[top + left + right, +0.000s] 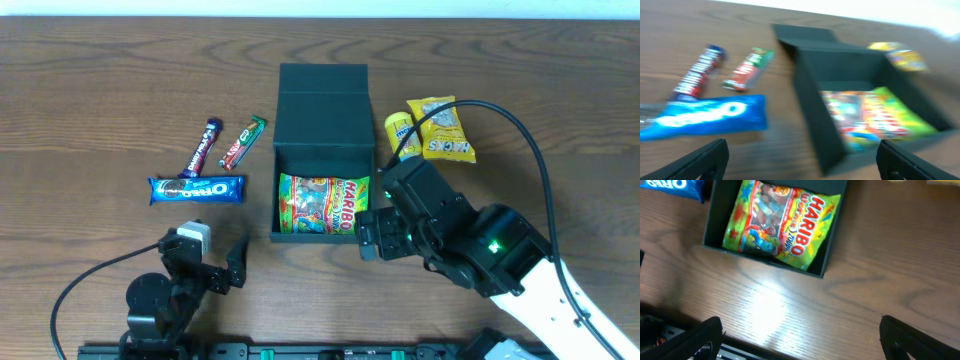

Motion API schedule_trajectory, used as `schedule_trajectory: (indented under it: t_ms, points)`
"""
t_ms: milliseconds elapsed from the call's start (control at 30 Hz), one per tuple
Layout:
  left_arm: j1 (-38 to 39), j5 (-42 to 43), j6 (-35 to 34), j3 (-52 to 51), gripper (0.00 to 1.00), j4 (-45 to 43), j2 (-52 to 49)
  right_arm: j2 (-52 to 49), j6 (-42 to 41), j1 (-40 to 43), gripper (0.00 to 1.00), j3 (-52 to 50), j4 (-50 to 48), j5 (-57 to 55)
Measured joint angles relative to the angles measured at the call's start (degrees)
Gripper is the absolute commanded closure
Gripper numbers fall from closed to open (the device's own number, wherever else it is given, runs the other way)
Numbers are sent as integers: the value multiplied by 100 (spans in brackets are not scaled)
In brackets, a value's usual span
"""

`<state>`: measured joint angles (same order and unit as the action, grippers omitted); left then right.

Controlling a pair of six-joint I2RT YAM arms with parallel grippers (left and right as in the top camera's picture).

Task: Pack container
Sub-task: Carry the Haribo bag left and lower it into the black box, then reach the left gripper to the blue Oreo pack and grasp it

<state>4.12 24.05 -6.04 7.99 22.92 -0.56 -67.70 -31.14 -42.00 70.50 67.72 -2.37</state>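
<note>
Haribo bag [782,225] in the open container [322,100]; left pincer [802,145] and right pincer [800,321] wide, seemingly empty.

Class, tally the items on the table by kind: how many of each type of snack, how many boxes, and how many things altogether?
Slim snack bars: 2
Blue Oreo packet: 1
Haribo bag, lying inside the box: 1
Yellow packets: 2
Container: 1
Total: 7

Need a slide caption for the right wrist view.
Green Haribo gummy bag lies inside the open dark teal box; right gripper open.
</note>
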Motion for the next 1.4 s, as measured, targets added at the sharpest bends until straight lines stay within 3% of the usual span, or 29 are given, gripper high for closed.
schedule_trajectory:
  t_ms: [267, 400, 567, 800, 967, 1167, 1400]
  points:
    - [0, 883, -1998, -92, 4, -1001, -2, 0, -2, 0, 1, 0, 105, 0]
    - [0, 743, -2741, -52, 4, -809, -210, 0, -2, 0, 1, 0, 94, 0]
    - [0, 396, -3136, 654, 4, -374, -1526, 0, -4, 0, 1, -7, 79, -2]
    - [0, -284, -3272, 2857, 5, 789, -4120, 0, -4, 0, 1, -17, 79, -4]
    - [0, -76, -3254, 3858, 5, 693, -5501, 0, -4, 0, 1, -17, 81, 0]
    - [0, 201, -3453, 4048, 5, 433, -6260, 0, -7, 0, 1, -17, 81, 0]
    - [-11, -544, -4835, 4070, 4, 1187, -7108, 0, -4, 0, 1, -17, 76, 0]
